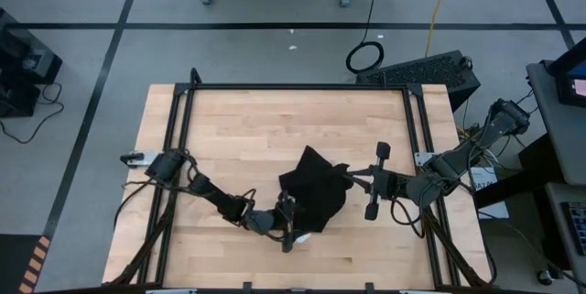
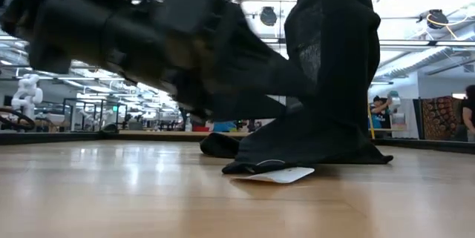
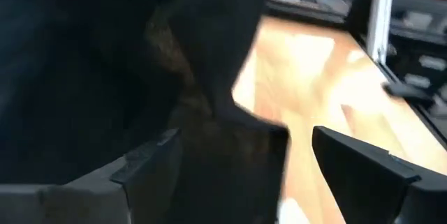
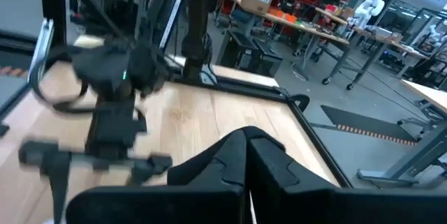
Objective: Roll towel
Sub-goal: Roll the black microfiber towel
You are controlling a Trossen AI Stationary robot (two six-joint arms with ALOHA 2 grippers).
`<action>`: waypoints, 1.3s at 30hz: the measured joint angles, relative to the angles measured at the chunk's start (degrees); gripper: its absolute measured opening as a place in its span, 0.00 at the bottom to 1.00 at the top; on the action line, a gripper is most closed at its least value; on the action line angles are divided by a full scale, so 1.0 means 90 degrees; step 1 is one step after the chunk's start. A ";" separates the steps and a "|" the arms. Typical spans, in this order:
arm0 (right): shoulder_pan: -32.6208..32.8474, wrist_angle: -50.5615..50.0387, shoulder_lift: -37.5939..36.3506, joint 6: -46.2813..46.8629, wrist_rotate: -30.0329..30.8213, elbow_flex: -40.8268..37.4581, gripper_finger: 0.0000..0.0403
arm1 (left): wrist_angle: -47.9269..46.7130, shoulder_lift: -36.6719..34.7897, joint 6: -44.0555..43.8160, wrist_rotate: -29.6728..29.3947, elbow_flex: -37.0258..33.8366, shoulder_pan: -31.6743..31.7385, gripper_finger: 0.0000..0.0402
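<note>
The black towel (image 1: 311,193) is bunched at the table's middle. In the low view its right part (image 2: 330,60) rises out of the top of the picture. Its lower folds (image 2: 297,149) and the white tag (image 2: 278,175) lie on the wood. My right gripper (image 1: 351,180) is shut at the towel's right corner; its shut fingers also show in the right wrist view (image 4: 248,165). My left gripper (image 1: 289,225) is open at the towel's near edge, with cloth (image 3: 230,147) between its two fingers. My right gripper has the towel's right corner (image 1: 342,177), coming level from the table's right side. Its own fingers hide the place of contact in the right wrist view. The cloth hangs below it, lower part on the table. My left gripper: I cannot tell whether its fingers (image 3: 147,165) touch the cloth.
A black metal frame (image 1: 293,86) runs around the tabletop. Bare wood (image 1: 265,125) lies on the far side and at the left. My left arm (image 2: 148,38) fills the left of the low view, close to the camera.
</note>
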 joint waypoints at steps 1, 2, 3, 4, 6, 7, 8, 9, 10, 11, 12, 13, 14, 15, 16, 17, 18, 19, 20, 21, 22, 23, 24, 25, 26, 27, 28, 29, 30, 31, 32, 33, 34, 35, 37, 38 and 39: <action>0.0000 0.0018 0.0001 -0.0016 0.0000 0.0001 0.00 | 0.0085 0.0061 0.0007 -0.0030 0.0078 0.0040 0.81; 0.0000 0.0042 0.0001 -0.0026 0.0000 0.0000 0.00 | 0.0103 0.0065 0.0013 -0.0069 0.0131 0.0091 0.81; 0.0000 0.0061 0.0001 -0.0021 0.0000 0.0001 0.00 | 0.0157 0.0089 0.0022 -0.0081 0.0249 0.0150 0.81; 0.0000 0.0052 0.0001 -0.0015 0.0000 0.0001 0.00 | 0.0205 0.0097 0.0011 -0.0036 0.0344 0.0220 0.80; 0.0000 0.0048 0.0001 0.0001 0.0000 0.0001 0.00 | 0.0207 0.0100 0.0015 -0.0038 0.0374 0.0319 0.78; 0.0000 0.0033 0.0001 0.0007 -0.0001 0.0001 0.00 | 0.0167 0.0124 0.0065 -0.0038 0.0421 0.0353 0.75; 0.0000 0.0001 0.0001 0.0007 -0.0002 0.0000 0.00 | 0.0144 0.0131 0.0133 -0.0038 0.0434 0.0383 0.71; 0.0000 0.0003 0.0001 0.0008 -0.0002 -0.0002 0.00 | 0.0156 0.0122 0.0226 -0.0040 0.0438 0.0393 0.65; 0.0000 -0.0002 0.0001 0.0030 -0.0002 0.0001 0.00 | 0.0168 0.0108 0.0344 -0.0040 0.0451 0.0386 0.58; 0.0000 -0.0052 0.0001 0.0048 0.0000 0.0001 0.00 | 0.0135 0.0098 0.0429 -0.0038 0.0461 0.0379 0.49; 0.0005 -0.0089 0.0001 0.0053 -0.0002 0.0001 0.00 | 0.0000 0.0074 0.0540 -0.0040 0.0457 0.0359 0.39; 0.0007 -0.0094 0.0001 0.0066 -0.0005 0.0001 0.00 | -0.0171 0.0023 0.0625 -0.0047 0.0434 0.0333 0.28; 0.0020 -0.0172 0.0001 0.0130 -0.0007 0.0001 0.00 | -0.0325 -0.0021 0.0728 -0.0065 0.0417 0.0307 0.17; 0.0044 -0.0305 0.0001 0.0218 -0.0005 0.0001 0.00 | -0.0471 -0.0113 0.0848 -0.0031 0.0414 0.0299 0.09; 0.0058 -0.0416 0.0001 0.0316 -0.0007 0.0001 0.00 | -0.0691 -0.0289 0.0983 -0.0029 0.0375 0.0285 0.05; 0.0074 -0.0550 0.0001 0.0452 -0.0022 0.0001 0.00 | -0.0966 -0.0509 0.1093 -0.0083 0.0353 0.0264 0.04; 0.0111 -0.0716 0.0001 0.0634 -0.0034 0.0001 0.00 | -0.1286 -0.0726 0.1217 -0.0180 0.0364 0.0254 0.04; 0.0146 -0.0865 0.0001 0.0824 -0.0036 0.0001 0.00 | -0.1791 -0.0991 0.1352 -0.0335 0.0376 0.0248 0.05; 0.0184 -0.1006 0.0001 0.1016 -0.0046 0.0001 0.00 | -0.2367 -0.1283 0.1467 -0.0535 0.0374 0.0226 0.04; 0.0229 -0.1143 0.0001 0.1220 -0.0092 0.0001 0.00 | -0.2886 -0.1548 0.1557 -0.0714 0.0362 0.0208 0.04; 0.0271 -0.1298 0.0001 0.1410 -0.0230 0.0001 0.00 | -0.3312 -0.1793 0.1608 -0.0815 0.0362 0.0228 0.03; 0.0301 -0.1434 0.0001 0.1604 -0.0423 0.0001 0.00 | -0.3706 -0.2059 0.1711 -0.0832 0.0362 0.0251 0.02; 0.0311 -0.1533 0.0008 0.1808 -0.0660 0.0001 0.00 | -0.4055 -0.2330 0.1795 -0.0835 0.0360 0.0274 0.02; 0.0311 -0.1606 0.0043 0.2025 -0.0906 0.0001 0.00 | -0.4169 -0.2527 0.1846 -0.0836 0.0360 0.0312 0.01; 0.0308 -0.1674 0.0083 0.2238 -0.1148 0.0001 0.00 | -0.4179 -0.2675 0.1859 -0.0827 0.0374 0.0357 0.01; 0.0305 -0.1755 0.0151 0.2439 -0.1360 0.0001 0.00 | -0.4227 -0.2814 0.1908 -0.0758 0.0376 0.0397 0.01; 0.0304 -0.1805 0.0240 0.2621 -0.1554 0.0001 0.00 | -0.4293 -0.2910 0.1996 -0.0652 0.0368 0.0423 0.02; 0.0306 -0.1842 0.0343 0.2785 -0.1730 0.0001 0.00 | -0.4288 -0.2962 0.2033 -0.0493 0.0362 0.0462 0.03; 0.0313 -0.1909 0.0451 0.2944 -0.1908 0.0001 0.00 | -0.4245 -0.2986 0.2040 -0.0255 0.0363 0.0508 0.04; 0.0338 -0.2005 0.0556 0.3083 -0.2041 0.0001 0.00 | -0.4221 -0.2993 0.2047 0.0066 0.0362 0.0544 0.06; 0.0373 -0.2087 0.0669 0.3222 -0.2143 0.0001 0.00 | -0.4207 -0.2994 0.2048 0.0449 0.0362 0.0578 0.08; 0.0406 -0.2145 0.0770 0.3353 -0.2191 0.0001 0.00 | -0.4209 -0.2984 0.2018 0.0874 0.0362 0.0607 0.11; 0.0441 -0.2213 0.0859 0.3446 -0.2200 0.0001 0.00 | -0.4213 -0.2939 0.1959 0.1292 0.0364 0.0632 0.14; 0.0471 -0.2304 0.0926 0.3538 -0.2197 0.0001 0.00 | -0.4195 -0.2857 0.1826 0.1635 0.0364 0.0657 0.18; 0.0500 -0.2429 0.1006 0.3708 -0.2203 0.0001 0.00 | -0.4300 -0.2671 0.1554 0.2194 0.0364 0.0662 0.27; 0.0510 -0.2503 0.1020 0.3796 -0.2196 0.0001 0.00 | -0.4367 -0.2566 0.1485 0.2326 0.0362 0.0658 0.32; 0.0508 -0.2569 0.1023 0.3877 -0.2184 0.0001 0.00 | -0.4401 -0.2454 0.1368 0.2354 0.0362 0.0614 0.37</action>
